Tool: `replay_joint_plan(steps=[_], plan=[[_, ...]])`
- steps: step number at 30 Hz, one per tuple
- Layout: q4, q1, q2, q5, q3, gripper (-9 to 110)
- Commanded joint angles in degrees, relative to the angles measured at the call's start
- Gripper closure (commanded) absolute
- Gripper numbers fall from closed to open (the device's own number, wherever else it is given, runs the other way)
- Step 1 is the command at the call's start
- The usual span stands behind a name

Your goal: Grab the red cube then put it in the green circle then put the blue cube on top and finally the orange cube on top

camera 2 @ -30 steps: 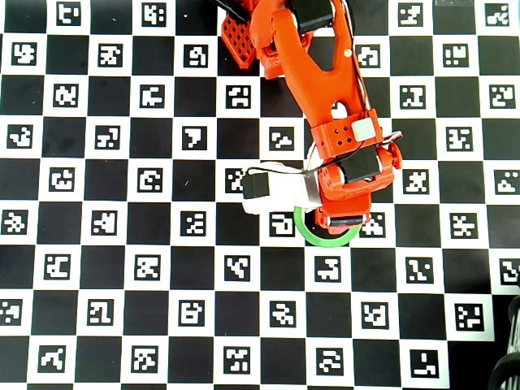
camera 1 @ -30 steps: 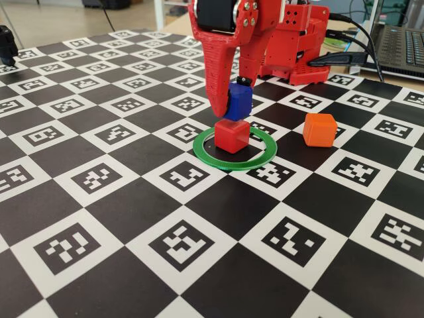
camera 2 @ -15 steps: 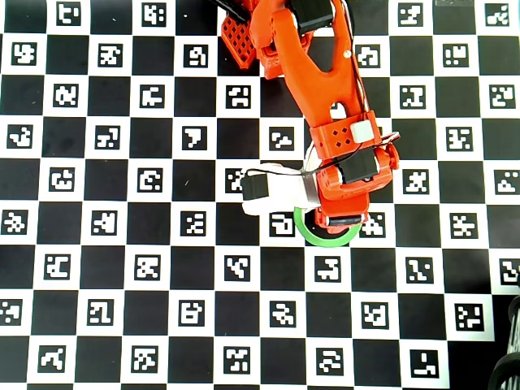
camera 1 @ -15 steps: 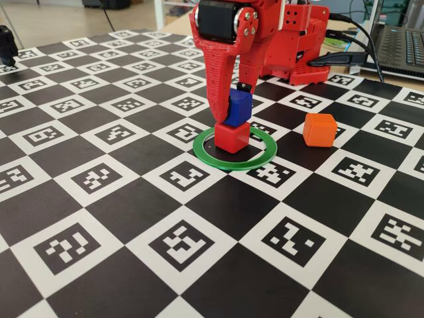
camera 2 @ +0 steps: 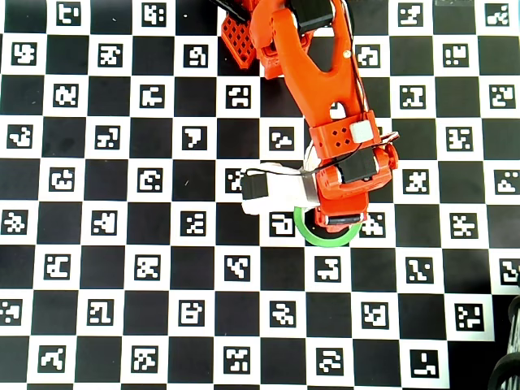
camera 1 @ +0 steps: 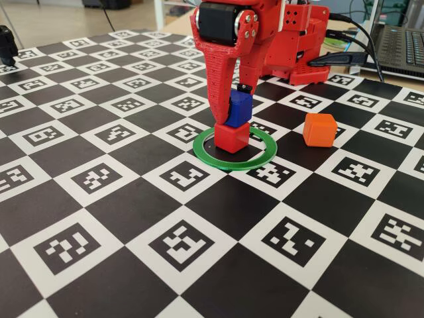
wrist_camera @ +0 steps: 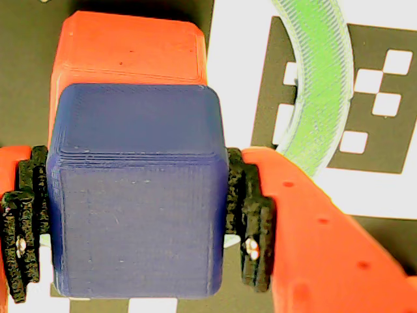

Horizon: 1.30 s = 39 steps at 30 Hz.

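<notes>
In the fixed view the red cube [camera 1: 232, 138] stands inside the green circle [camera 1: 225, 163]. The blue cube [camera 1: 238, 107] is right on top of it, a little offset to the right, with no gap showing. My gripper [camera 1: 233, 112] comes down from above and is shut on the blue cube. The wrist view shows the blue cube [wrist_camera: 137, 195] clamped between the black pads [wrist_camera: 251, 215], with the red cube [wrist_camera: 127, 49] under it and an arc of the green circle [wrist_camera: 322, 85] at the right. The orange cube [camera 1: 319, 130] lies loose, right of the circle. In the overhead view the arm hides all the cubes.
The arm's red base [camera 1: 298, 46] stands behind the circle. A laptop [camera 1: 401, 46] and cables lie at the back right edge. A black object [camera 1: 6, 43] stands at the far left. The mat is a black-and-white marker checkerboard [camera 1: 179, 245].
The gripper has come down with the blue cube, from a tilted hold above the red cube to level on its top. The orange cube has not moved.
</notes>
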<state>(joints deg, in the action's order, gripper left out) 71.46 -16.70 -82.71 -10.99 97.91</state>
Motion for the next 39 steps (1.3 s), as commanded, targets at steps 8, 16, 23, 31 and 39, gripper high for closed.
replay_joint_plan(steps=[8,16,23,31,39], plan=[[-0.7,-0.7,-4.04,1.49,0.18,67],[5.8,-0.88,-9.23,-0.88,-3.69,55],[17.93,-4.92,-18.19,-7.38,-9.58,53],[25.22,-16.96,-23.29,-23.29,-7.03,53],[20.3,-28.56,-24.61,-29.36,0.0,53]])
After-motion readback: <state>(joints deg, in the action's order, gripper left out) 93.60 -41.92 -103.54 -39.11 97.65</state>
